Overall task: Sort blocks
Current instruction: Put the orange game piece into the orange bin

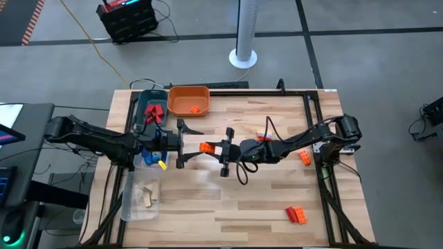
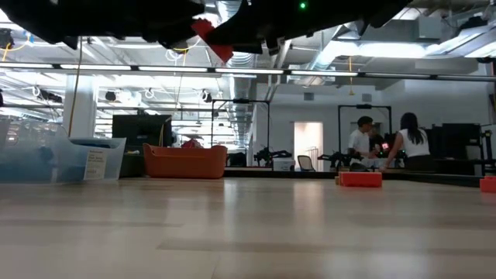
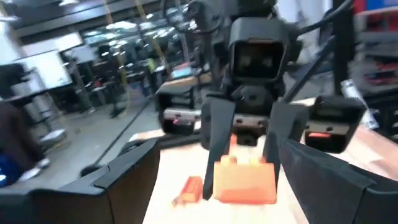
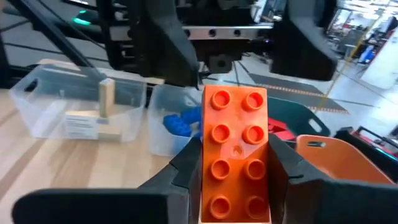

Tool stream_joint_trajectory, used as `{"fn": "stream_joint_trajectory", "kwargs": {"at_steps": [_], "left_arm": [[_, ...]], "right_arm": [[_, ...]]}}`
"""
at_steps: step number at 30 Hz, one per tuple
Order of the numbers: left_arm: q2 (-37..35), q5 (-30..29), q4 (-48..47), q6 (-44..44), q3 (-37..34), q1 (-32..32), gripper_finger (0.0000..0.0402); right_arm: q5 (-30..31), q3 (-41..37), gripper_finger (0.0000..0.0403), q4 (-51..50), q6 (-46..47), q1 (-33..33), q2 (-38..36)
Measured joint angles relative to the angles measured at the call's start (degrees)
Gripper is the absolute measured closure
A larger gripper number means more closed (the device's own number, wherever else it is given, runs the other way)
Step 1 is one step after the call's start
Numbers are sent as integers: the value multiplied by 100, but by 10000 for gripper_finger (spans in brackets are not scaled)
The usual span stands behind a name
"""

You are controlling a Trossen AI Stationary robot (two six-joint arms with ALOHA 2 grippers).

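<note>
Currently the orange block point(image 1: 206, 147) sits clamped in my right tool point(image 1: 223, 149), raised above the tabletop point(image 1: 263, 200) near its centre; its studded face shows clearly in the right wrist view point(image 4: 236, 155). My left tool point(image 1: 181, 145) faces it from nine o'clock, fingers spread wide, holding nothing. Loose orange blocks point(image 1: 297, 214) lie toward five o'clock. At eleven o'clock stands the orange tray point(image 1: 188, 100); the clear tray point(image 1: 140, 197) with tan wooden blocks point(image 1: 147, 196) sits at eight o'clock.

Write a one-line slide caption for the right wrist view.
Right end effector shut on an orange brick, facing clear trays of tan wood and blue blocks.
</note>
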Motion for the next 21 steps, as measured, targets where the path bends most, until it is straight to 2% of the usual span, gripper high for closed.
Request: {"fn": "stream_joint_trajectory", "kwargs": {"at_steps": [6, 9, 13, 19, 21], "left_arm": [[623, 216, 758, 25, 0, -2, 80], [892, 216, 1149, 145, 2, 0, 95], [1116, 216, 1402, 285, 2, 0, 147], [1250, 211, 1524, 314, 11, -4, 258], [1252, 238, 1519, 319, 11, -11, 268]], "right_arm": [[-4, 0, 289, 133, 24, 3, -1], [-4, 0, 289, 115, 44, 19, 2], [-13, 0, 289, 120, 63, 42, 2], [0, 0, 283, 147, 32, 46, 2], [-15, 0, 270, 148, 62, 53, 6]]}}
